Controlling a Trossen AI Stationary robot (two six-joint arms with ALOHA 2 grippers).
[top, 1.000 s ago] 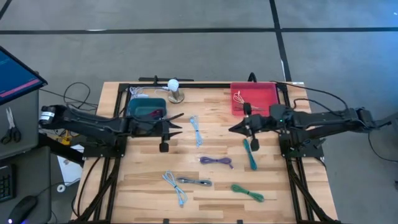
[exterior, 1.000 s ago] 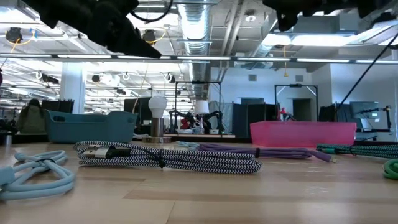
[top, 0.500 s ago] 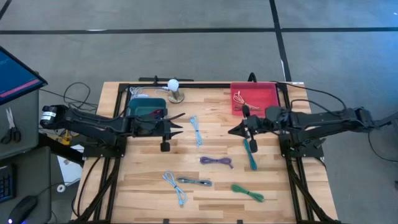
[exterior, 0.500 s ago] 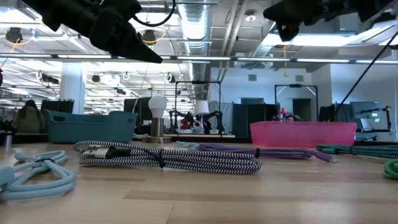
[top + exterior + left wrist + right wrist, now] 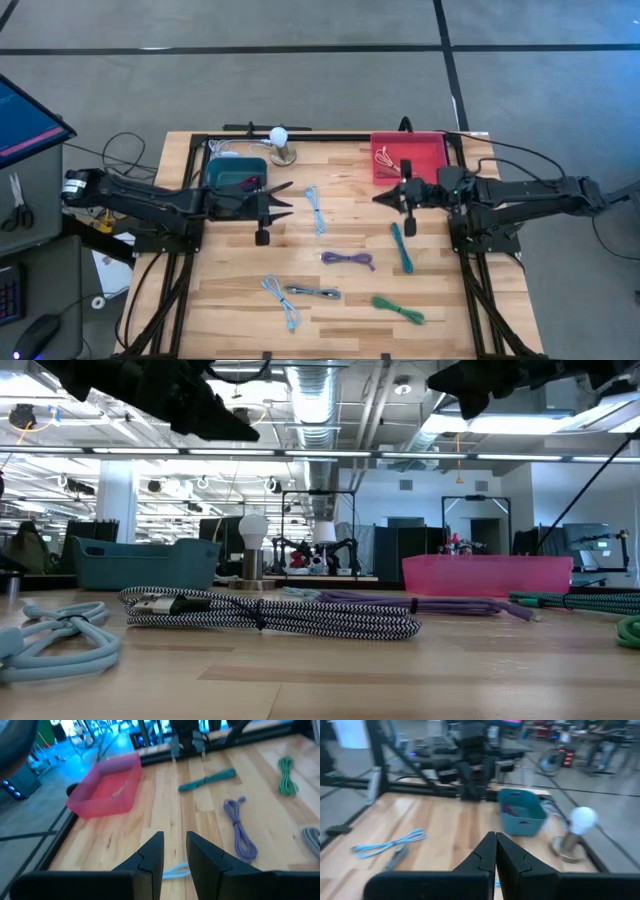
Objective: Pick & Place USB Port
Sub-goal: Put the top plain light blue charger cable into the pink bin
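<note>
Wooden slatted bench [image 5: 340,310] carries six loose USB cables, two bins and a lamp.

Left hand [image 5: 284,199] hovers above the bench just beside the teal plastic bin [image 5: 236,173], fingers [image 5: 150,854] parted by a narrow gap, nothing between them. Right hand [image 5: 382,197] hovers just in front of the pink plastic tray [image 5: 432,148], fingers [image 5: 482,851] pressed together, empty.

Cables on the bench:
- light blue cable [image 5: 315,210], between the two hands, nearest the left one.
- teal braided cable [image 5: 401,247], below the right hand.
- purple cable [image 5: 348,260], mid-bench.
- black-and-white braided cable [image 5: 313,292], near the front edge; fills the foreground in the low view [image 5: 270,613].
- second light blue cable [image 5: 281,300], touching the black-and-white one.
- green coiled cable [image 5: 398,309], front right.

A pale cable [image 5: 391,158] lies inside the pink tray. The teal bin holds something dark red; cannot tell what.

White round-bulb lamp on a metal base [image 5: 281,145] stands at the rear edge, between bin and tray. Nothing lies between either hand and the cables beneath.
</note>
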